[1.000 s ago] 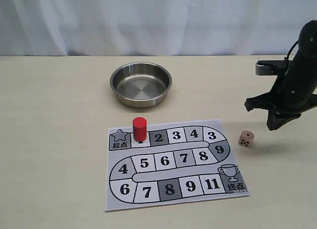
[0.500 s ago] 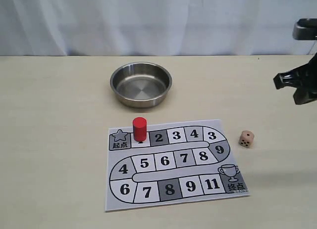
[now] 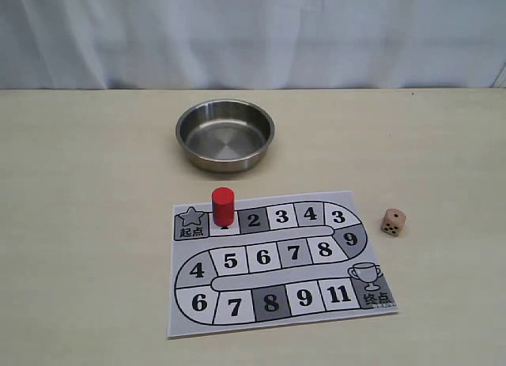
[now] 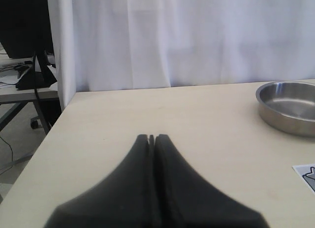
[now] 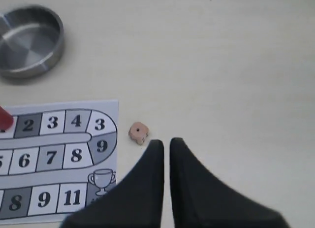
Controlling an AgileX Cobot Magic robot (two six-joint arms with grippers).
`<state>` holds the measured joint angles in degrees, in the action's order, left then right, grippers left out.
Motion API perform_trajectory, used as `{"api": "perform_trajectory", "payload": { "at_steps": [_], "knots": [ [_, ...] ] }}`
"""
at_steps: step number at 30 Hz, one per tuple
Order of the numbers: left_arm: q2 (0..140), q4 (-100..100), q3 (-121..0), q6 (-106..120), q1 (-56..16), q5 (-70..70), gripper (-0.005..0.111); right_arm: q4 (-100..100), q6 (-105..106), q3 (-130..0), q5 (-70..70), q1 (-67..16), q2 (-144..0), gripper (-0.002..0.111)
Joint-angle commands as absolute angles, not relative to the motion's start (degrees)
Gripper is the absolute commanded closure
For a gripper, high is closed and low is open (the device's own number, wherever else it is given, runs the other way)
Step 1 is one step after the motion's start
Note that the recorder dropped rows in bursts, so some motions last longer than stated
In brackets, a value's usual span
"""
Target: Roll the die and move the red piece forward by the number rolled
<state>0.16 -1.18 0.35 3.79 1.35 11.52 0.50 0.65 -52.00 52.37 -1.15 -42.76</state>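
Red plastic or painted wood is suggested by the red piece (image 3: 223, 205), which is seen in the exterior view standing upright on the first numbered square of the board (image 3: 261, 303), beside the star. The die (image 3: 393, 222) lies on the table just off the board's right edge; neither arm is shown.

In the left wrist view, the left gripper (image 4: 151, 138) is seen with its fingers pressed together, holding nothing.

In the right wrist view, the right gripper (image 5: 166, 142) is parted by a narrow slit only and hangs empty near the die, whose top appears to show one pip.

The piece is judged light, rigid and easily toppled; it is best pinched across its round sides at mid-height.
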Motion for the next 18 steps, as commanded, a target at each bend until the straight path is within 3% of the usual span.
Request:
{"api": "perform_trajectory", "payload": {
  "at_steps": [1,13,18],
  "knots": [
    [0.0,-0.8,0.0,3.6,1.3,10.6,0.107,0.4,0.4,-51.6,52.1,-0.8,-30.8,0.104],
    [0.0,-0.8,0.0,3.6,1.3,10.6,0.107,0.4,0.4,-51.6,53.2,-0.8,-3.5,0.104],
    [0.0,-0.8,0.0,3.6,1.3,11.0,0.107,0.4,0.4,-52.2,54.8,-0.8,0.0,0.104]
  ]
}}
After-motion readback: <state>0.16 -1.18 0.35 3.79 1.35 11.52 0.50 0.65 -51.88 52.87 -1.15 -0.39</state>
